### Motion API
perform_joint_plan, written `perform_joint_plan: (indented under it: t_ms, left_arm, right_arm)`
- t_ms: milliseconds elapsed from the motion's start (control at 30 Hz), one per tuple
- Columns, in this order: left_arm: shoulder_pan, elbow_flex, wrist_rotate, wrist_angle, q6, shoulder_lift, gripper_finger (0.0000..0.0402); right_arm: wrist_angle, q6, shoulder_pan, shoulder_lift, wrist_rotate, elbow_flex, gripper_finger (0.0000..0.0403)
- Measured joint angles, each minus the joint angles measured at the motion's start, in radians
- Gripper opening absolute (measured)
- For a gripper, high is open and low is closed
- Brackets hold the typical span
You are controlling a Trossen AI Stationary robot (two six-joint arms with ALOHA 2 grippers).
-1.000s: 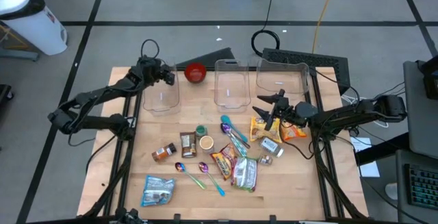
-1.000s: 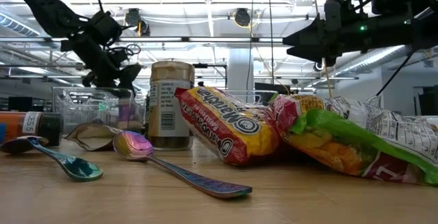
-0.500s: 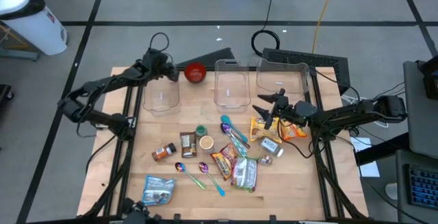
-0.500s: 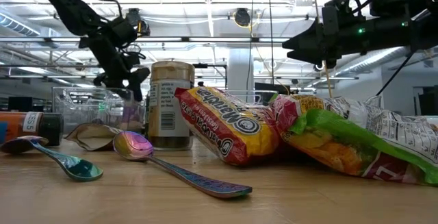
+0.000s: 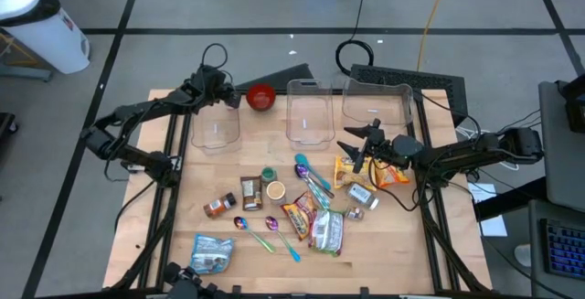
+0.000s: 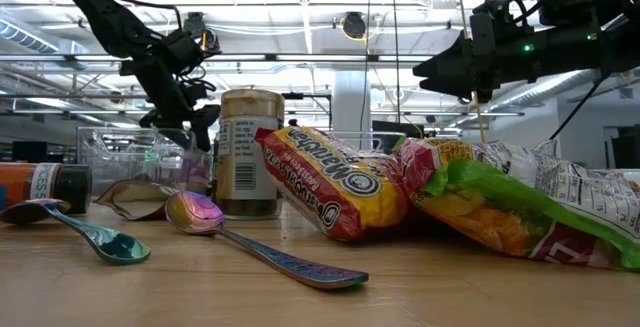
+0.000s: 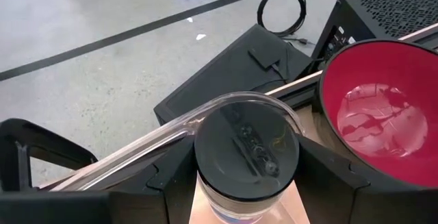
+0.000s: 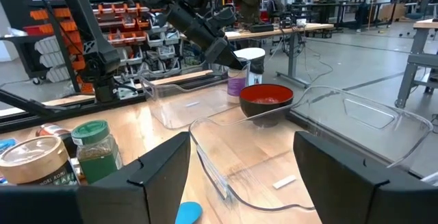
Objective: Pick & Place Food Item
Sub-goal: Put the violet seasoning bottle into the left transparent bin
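Observation:
My left gripper [image 5: 230, 100] is shut on a small spice jar [image 7: 246, 148] with a dark round lid and a purple label [image 8: 239, 81]. It hangs inside the far right corner of the left clear container [image 5: 215, 127], close to the red bowl [image 5: 261, 97]. My right gripper [image 5: 348, 146] stands open and level above the table, right of the middle, just over an orange snack bag [image 5: 348, 173], and touches nothing. My left gripper pinches the jar's body just under the lid [image 7: 205, 186] between its two fingers, one on each side. The fingers slant down from the table's left side. The jar stands upright, its lower part below the container's rim [image 7: 171, 125].
Two more clear containers [image 5: 309, 116] [image 5: 377, 105] stand at the back. Noodle packets [image 5: 300, 215], a green bag [image 5: 327, 230], spoons [image 5: 311, 178], jars [image 5: 251, 192] and a blue packet [image 5: 210, 255] lie across the middle and front of the table.
My left gripper has carried the jar a short way along the left container's far rim toward the red bowl, tipping a little further down. The jar stays upright in the hold. My right gripper has kept still.

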State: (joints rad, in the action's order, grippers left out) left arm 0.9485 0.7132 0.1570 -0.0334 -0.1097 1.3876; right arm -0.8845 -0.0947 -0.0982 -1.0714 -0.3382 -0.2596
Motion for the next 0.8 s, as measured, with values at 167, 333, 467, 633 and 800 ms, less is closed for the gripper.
perform_joint_plan:
  t_ms: [167,333,467,633,800]
  left_arm:
    - [0.000,0.000,0.000,-0.002,0.000,0.000,0.0211]
    - [0.000,0.000,0.000,-0.010,0.000,0.000,0.0237]
    - [0.000,-0.003,0.003,-0.032,0.003,0.001,0.0260]
    - [0.000,-0.003,0.003,-0.024,0.003,0.001,0.0258]
    - [0.000,-0.003,0.002,-0.017,0.019,0.001,0.0249]
  right_arm:
    - [0.000,0.001,0.000,0.000,0.000,0.000,0.0254]
    - [0.000,0.001,0.000,0.000,0.000,0.000,0.0254]
    - [0.000,0.001,0.000,0.000,0.000,0.000,0.0254]
    - [0.000,0.001,0.000,0.000,0.000,0.000,0.0254]
    - [-0.001,0.001,0.000,0.000,0.000,0.000,0.0254]
